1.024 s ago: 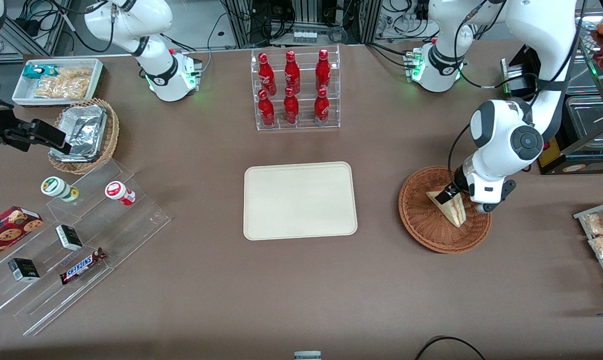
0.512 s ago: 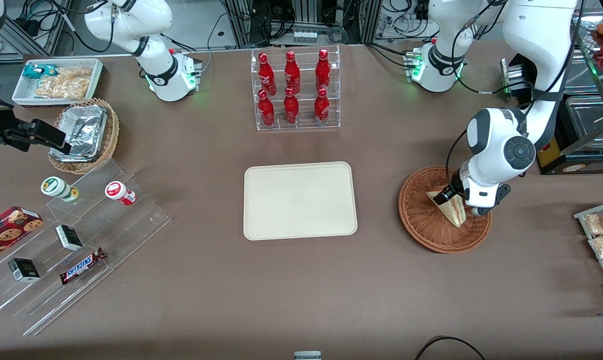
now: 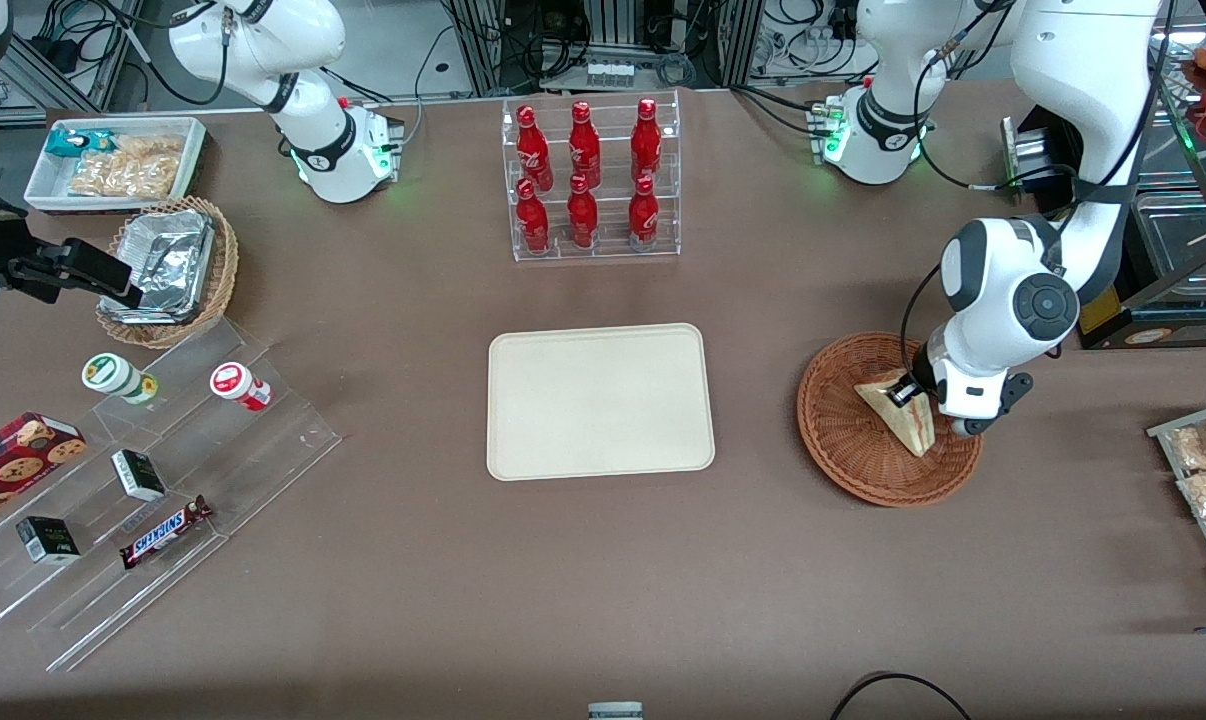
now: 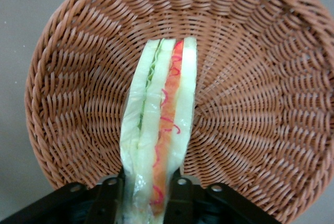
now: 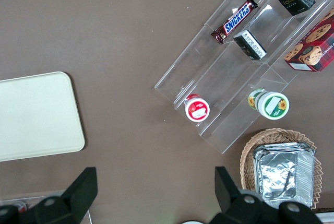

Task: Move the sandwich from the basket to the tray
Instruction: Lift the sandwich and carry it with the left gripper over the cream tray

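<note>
Sandwich (image 4: 162, 130) pinched btwn the two black fingers (image 4: 110, 198) of the gripper (image 4: 145, 200), one finger on each bread face, closed on the wedge at its wide end. Cut edge faces the wrist cam: white bread, green layer, red-orange layer, clear wrap over it. Wedge stands on edge inside the basket (image 4: 250, 104), point directed toward the basket's rim; whether its lower edge touches the weave, cannot tell.

Front view: gripper (image 3: 908, 393) sits low over the basket (image 3: 843, 450), at the sandwich (image 3: 903, 418); white wrist of the left arm directly above it. Basket on the tabletop (image 3: 603, 580) toward the working arm's end. Tray (image 3: 600, 400) lies flat at tabletop centre, well apart from the basket, nothing on it. Rack of red bottles (image 3: 588, 180) stands farther from the front cam than the tray.
</note>
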